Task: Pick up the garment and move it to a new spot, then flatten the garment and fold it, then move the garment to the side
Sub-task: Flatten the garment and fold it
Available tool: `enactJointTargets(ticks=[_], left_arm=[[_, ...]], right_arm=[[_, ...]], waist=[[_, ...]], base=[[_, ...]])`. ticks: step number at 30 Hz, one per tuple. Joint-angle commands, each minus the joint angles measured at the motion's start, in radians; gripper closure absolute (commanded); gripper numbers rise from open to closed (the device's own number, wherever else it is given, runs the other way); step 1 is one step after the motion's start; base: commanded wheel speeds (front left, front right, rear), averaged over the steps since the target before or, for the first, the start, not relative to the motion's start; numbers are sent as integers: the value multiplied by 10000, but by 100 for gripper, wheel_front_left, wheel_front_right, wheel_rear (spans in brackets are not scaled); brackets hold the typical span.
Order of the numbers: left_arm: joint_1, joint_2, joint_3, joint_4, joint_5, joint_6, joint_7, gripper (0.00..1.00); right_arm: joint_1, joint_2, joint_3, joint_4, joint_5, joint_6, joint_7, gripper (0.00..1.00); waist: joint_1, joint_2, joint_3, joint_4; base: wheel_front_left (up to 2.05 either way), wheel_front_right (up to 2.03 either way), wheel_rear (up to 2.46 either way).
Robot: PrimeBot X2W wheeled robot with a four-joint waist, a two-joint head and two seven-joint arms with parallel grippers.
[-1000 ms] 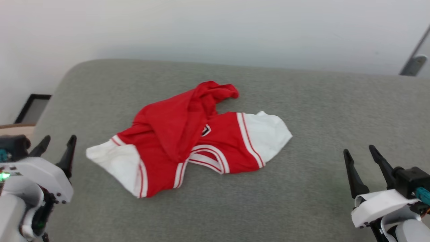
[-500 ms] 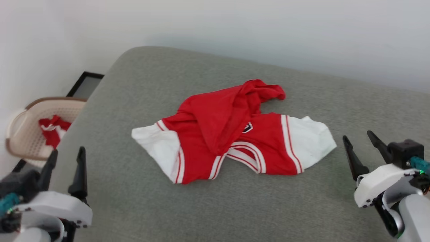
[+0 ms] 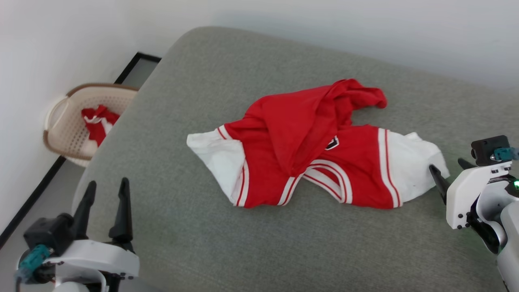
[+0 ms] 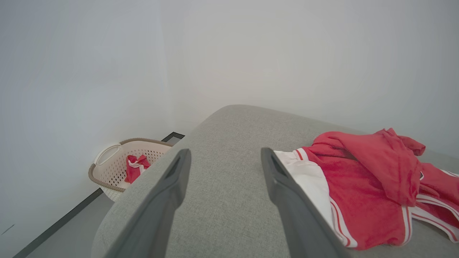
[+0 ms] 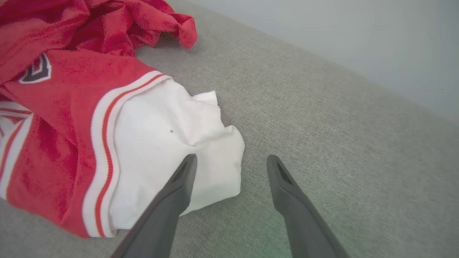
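Red jersey knit with white sleeves, the garment (image 3: 308, 138) lies crumpled in the middle of the grey cushion (image 3: 243, 251), its body flopped over the chest lettering. It looks light, limp and sure to sag when lifted. The right fingers (image 5: 168, 204) are spread and empty, one tip over the near white sleeve (image 5: 161, 143). The left fingers (image 4: 161, 208), equally spread and empty, hover well apart from it. The striped shoulder seams seem the firmest holds.

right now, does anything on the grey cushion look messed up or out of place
The garment lies crumpled on the grey cushion: a red flap is folded over its chest, hiding most of the lettering, and the white sleeves splay at odd angles. No tear shows.
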Motion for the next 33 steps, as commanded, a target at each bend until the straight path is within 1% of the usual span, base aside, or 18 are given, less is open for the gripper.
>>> enactJointTargets(ticks=[1,4,8,9,10,16,21,27,33], left_arm=[[-26,-89,50,1,111,-75,-14,0],[-115,-372,133,107,311,-244,-15,0],[-210,-680,258,255,538,-454,-15,0],[-220,-736,294,297,600,-496,-14,0],[-227,-792,334,322,643,-541,-16,0],[-60,-1026,717,406,918,-704,-15,0],[142,-1074,1031,280,1088,-789,-16,0],[383,-946,1251,84,1261,-790,-12,0],[639,-774,1345,-67,1263,-724,33,0]], right_arm=[[-127,-42,82,155,62,-14,195,0],[-418,-71,266,635,215,-14,862,0],[-636,54,549,1272,547,-14,1681,0],[-679,59,654,1371,609,-13,1836,86],[-731,53,768,1426,658,-11,1959,100],[-1083,-171,971,1535,1080,-16,2222,100],[-1081,-481,766,1375,1410,-18,2147,100],[-606,-1041,392,961,1632,-18,2193,100],[313,-1485,-197,434,1791,-16,2497,100]], waist=[[0,0,279,267],[0,0,424,386],[0,0,551,504],[0,0,564,519],[0,0,570,529],[0,0,475,407],[0,0,321,31],[0,0,93,-521],[0,0,-235,-1077]], base=[[0,0,0],[0,0,0],[0,0,0],[0,0,0],[0,0,0],[0,0,0],[0,0,0],[0,0,0],[0,0,0]])
